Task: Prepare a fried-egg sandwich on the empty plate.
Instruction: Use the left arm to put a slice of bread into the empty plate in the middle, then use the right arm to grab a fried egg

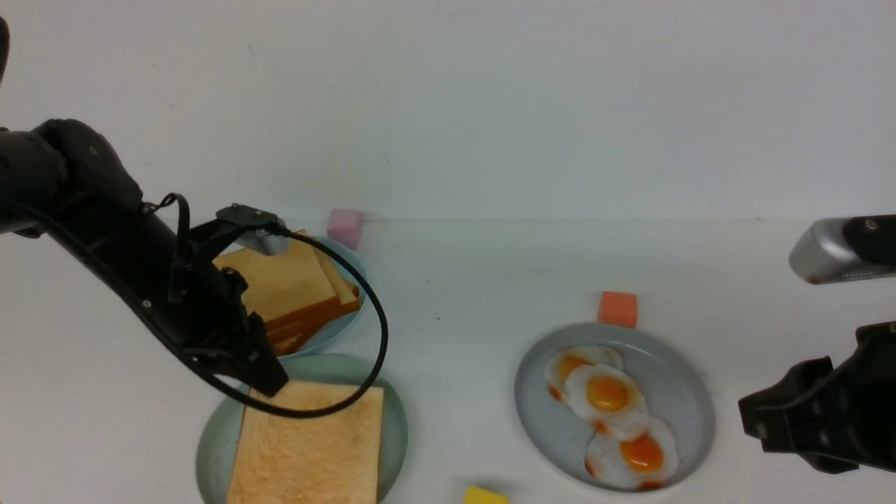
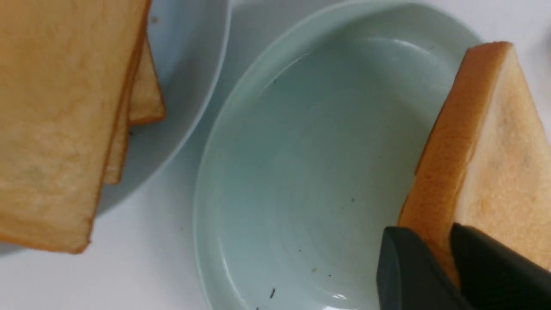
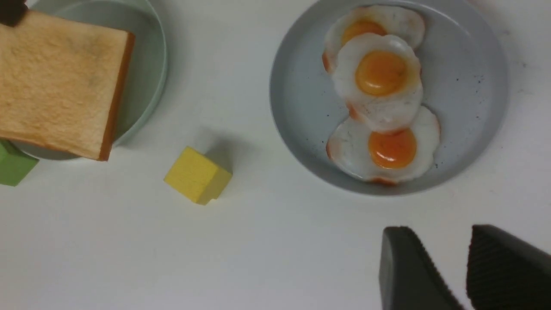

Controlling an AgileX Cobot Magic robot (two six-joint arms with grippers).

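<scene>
Toast dominated the near left of the front view, where the left tool (image 1: 264, 378) pinched the far edge of one toast slice (image 1: 308, 448) and held it over the mint-green plate (image 1: 210, 448), the slice covering most of that plate. Just behind, a stack of toast (image 1: 287, 287) lay on a light-blue plate (image 1: 329, 334), with a pink cube (image 1: 344, 227) beyond it. To the right, well apart on the white bench (image 1: 455, 294), a grey-blue plate (image 1: 682, 399) carried three overlapping fried eggs (image 1: 607, 393). An orange cube (image 1: 617, 309) sat at its far rim, and a yellow cube (image 1: 484, 496) lay on the near side between the two plates. The right arm (image 1: 826, 406) hung at the right side, clear of the plates. From the left wrist, the two dark fingers (image 2: 404, 271) were clamped narrowly on the crust edge of the slice, which stood tilted above the plate's pale hollow; whether any part of it touched the plate could not be told. The light-blue plate's rim lay just beside the mint-green one. From the right wrist, the right tool (image 3: 443, 241) stood with its jaws apart and nothing between them, above the bench near the grey-blue plate. A green cube (image 3: 13, 165) sat just beside the mint-green plate, partly under the slice's corner.
</scene>
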